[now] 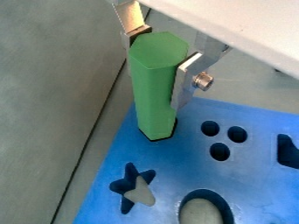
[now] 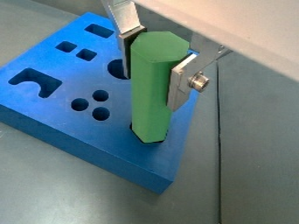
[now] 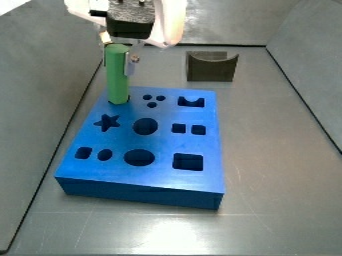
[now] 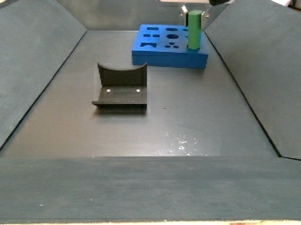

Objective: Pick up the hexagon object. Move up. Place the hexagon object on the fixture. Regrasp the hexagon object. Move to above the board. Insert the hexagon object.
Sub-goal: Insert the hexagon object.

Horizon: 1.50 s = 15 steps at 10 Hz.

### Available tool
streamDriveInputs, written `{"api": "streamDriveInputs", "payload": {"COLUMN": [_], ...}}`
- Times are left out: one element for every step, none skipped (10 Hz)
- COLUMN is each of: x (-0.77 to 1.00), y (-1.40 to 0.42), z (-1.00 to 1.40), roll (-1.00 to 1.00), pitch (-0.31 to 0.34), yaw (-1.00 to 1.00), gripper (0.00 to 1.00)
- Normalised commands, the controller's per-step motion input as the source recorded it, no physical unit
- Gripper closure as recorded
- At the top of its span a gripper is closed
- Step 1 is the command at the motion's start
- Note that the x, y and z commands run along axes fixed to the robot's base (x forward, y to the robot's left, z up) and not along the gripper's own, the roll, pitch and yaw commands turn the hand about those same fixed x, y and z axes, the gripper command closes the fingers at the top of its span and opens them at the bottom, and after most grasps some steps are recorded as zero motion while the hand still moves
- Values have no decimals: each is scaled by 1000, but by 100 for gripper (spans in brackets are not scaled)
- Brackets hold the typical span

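Green and upright, the hexagon object (image 2: pixel 149 87) hangs in your end effector (image 2: pixel 155 54), whose silver fingers (image 2: pixel 184 77) are clamped flat on two opposite faces of its upper half. Its lower end sits at a corner of the blue board (image 3: pixel 160 160); in both wrist views it looks to meet the board's top or be just entering it, and the hole beneath is hidden by the prism, so you cannot tell how deep it is.

You appear to be at the insertion step. To do it well, keep the prism vertical and go straight down slowly; any tilt will likely jam an edge on the rim. Watch that the flat faces line up with the sides of the cut-out, and if it catches, lift slightly and correct the twist instead of pushing harder. Release only once it is seated.

The piece is a smooth, matte, bright green bar with crisp edges and a flat hexagonal top (image 1: pixel 155 44), much taller than the board is thick.

Nearby on the board are round holes (image 2: pixel 87 103) and a star cut-out (image 1: pixel 133 184). Well apart on the dark floor stands the fixture (image 4: pixel 119 87), with nothing on it.
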Motion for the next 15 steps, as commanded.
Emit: {"api": "streamDriveInputs", "payload": {"x": [-146, -37, -100, 0, 166, 209, 0, 0, 0, 0, 14, 109, 86, 226, 86], "y": [0, 0, -54, 0, 149, 97, 0, 0, 0, 0, 0, 0, 0, 0, 0], "z": [-186, 0, -97, -197, -69, -120, 20, -277, -697, -729, -826, -1000, -1000, -980, -89], "roll": [-20, 0, 83, -109, -449, -217, 0, 157, 563, 394, 260, 111, 0, -157, -140], "pitch": [-143, 0, -174, -663, -943, -486, 11, 6, 117, 249, 271, 186, 111, 37, 37], "yaw": [-9, -23, 0, -97, -274, -343, 0, 0, 0, -94, -117, -91, -60, 0, 0], "gripper": [100, 100, 100, 100, 100, 100, 100, 100, 100, 100, 100, 100, 100, 100, 100]}}
